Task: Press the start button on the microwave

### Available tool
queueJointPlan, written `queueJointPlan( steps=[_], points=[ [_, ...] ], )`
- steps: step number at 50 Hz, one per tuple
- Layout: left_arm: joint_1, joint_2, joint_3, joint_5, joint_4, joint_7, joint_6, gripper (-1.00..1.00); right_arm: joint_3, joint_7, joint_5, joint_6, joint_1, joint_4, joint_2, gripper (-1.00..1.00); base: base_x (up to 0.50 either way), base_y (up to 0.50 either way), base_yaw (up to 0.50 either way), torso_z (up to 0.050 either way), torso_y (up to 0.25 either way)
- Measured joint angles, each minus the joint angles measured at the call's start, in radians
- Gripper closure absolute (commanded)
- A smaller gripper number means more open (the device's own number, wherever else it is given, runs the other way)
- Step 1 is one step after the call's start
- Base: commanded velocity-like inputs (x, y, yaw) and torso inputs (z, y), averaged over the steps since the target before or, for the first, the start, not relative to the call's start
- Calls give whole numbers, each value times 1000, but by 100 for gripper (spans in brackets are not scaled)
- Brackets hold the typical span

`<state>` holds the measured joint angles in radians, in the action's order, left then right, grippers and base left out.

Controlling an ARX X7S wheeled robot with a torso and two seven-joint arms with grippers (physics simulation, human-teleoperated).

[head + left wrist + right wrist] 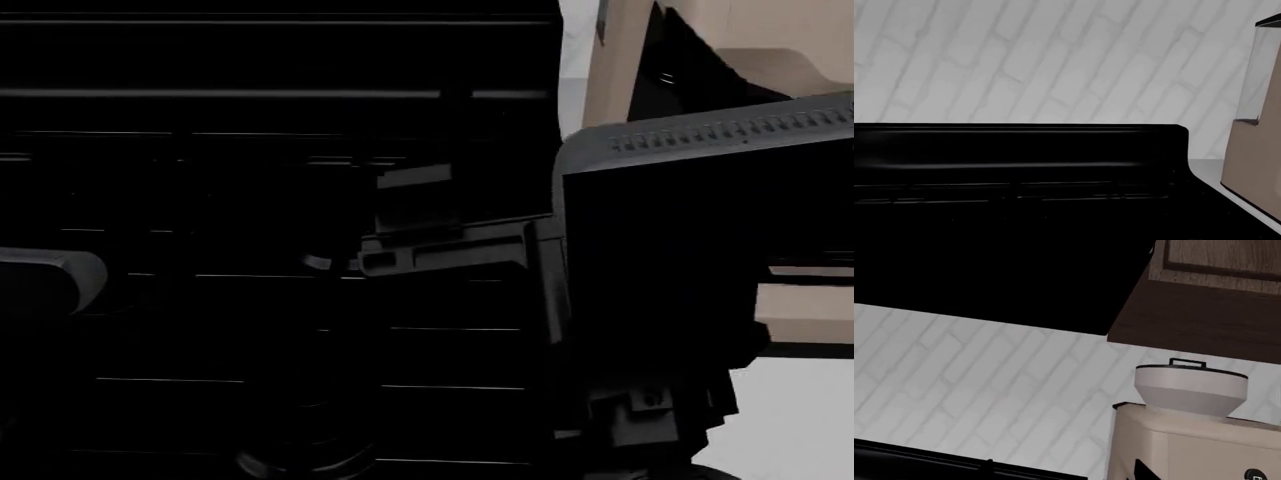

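A flat black mass (987, 280), possibly the microwave's underside, fills one side of the right wrist view next to a dark wood cabinet (1201, 315). No start button or control panel shows in any view. In the head view, dark links of my left arm (427, 250) lie over the black stove (200, 200). Its fingers cannot be made out against the black. A big black link of my right arm (694, 250) fills the right side, and its gripper shows over the stove. The right wrist view shows two dark fingertips, the left wrist view none.
A white brick wall (1021, 60) stands behind the stove's black back panel (1021, 150). A beige countertop appliance (1187, 440) with a pale lidded bowl (1191, 387) on top stands right of the stove. It also shows in the left wrist view (1254, 160).
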<state>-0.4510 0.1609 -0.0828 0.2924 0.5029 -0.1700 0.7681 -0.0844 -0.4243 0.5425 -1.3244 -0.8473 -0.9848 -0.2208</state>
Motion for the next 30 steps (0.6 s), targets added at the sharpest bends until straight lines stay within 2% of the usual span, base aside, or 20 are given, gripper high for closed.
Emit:
queueJointPlan(
  steps=[7,15,21,30],
  points=[
    [0,6,0,2,-7,-2,-9,-100,68,-214,339,-121,-229,29,-32,-100,0,0,0,0,0],
    [-1,12,-4,6,-7,-6,-13,-100,72,-438,650,-177,-481,143,-78,-100,0,0,0,0,0],
    [-5,16,-7,11,-5,-7,-12,-100,32,-485,730,-181,-649,250,-108,-100,0,0,0,0,0],
    [-8,23,-11,17,-5,-8,-13,-100,-28,-458,727,-146,-836,412,-139,-100,0,0,0,0,0]
  ],
)
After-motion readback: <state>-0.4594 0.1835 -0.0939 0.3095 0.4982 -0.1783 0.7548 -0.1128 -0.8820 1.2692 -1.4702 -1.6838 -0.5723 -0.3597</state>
